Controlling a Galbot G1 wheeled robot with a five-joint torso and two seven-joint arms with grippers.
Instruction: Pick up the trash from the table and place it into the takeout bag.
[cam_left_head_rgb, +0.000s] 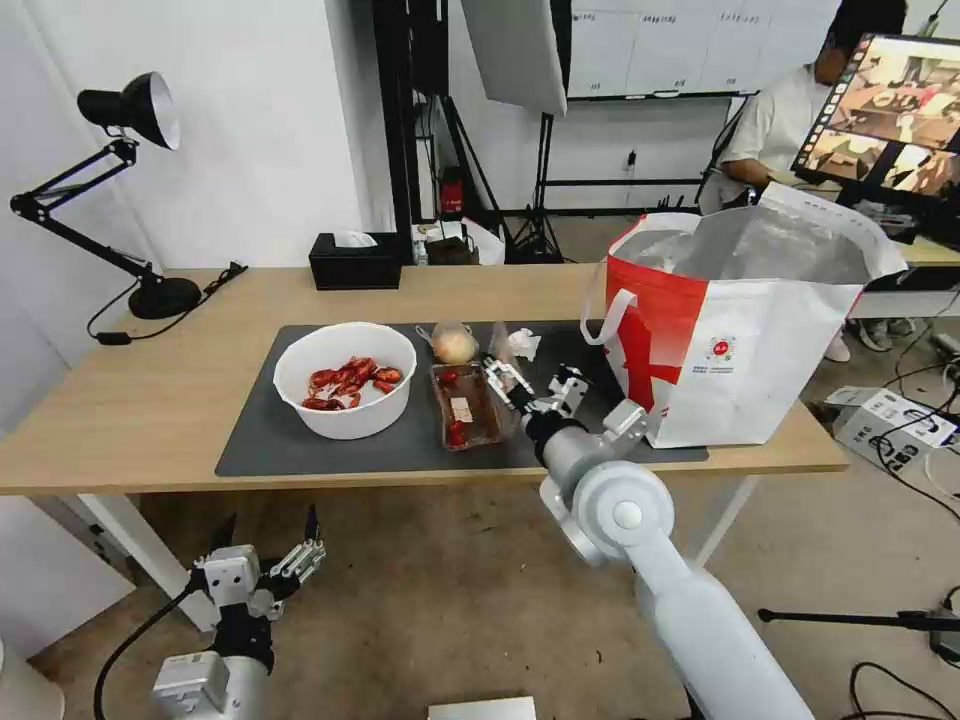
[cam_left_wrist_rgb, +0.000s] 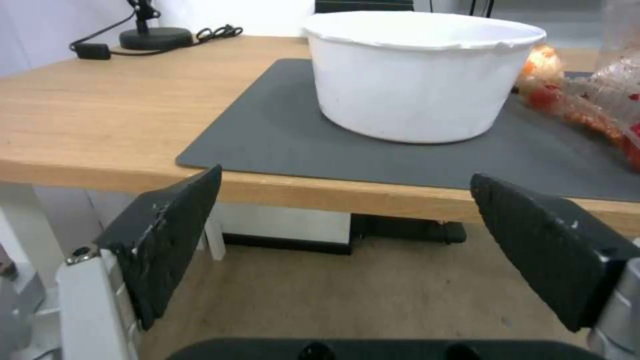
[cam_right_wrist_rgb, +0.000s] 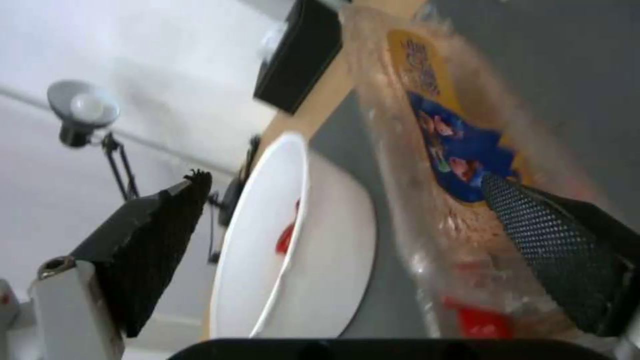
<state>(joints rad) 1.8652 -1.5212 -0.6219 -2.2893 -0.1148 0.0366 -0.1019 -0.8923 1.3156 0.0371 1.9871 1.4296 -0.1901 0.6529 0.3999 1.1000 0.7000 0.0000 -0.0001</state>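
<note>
While the table carries a grey mat, the takeout bag is stood at its right end. On the mat, the white bowl, the clear tray, the knotted bag and the tissue are laid. The right gripper is held at the tray with fingers spread. The left gripper is kept below the table edge, fingers also spread.

A round white bowl holds red crayfish shells. It sits on a dark grey rectangular mat on the light-wood table. The clear plastic tray shows red bits and, in the right wrist view, a yellow-and-blue label. The boxy takeout bag is red and white with silver lining and a small red logo.
</note>
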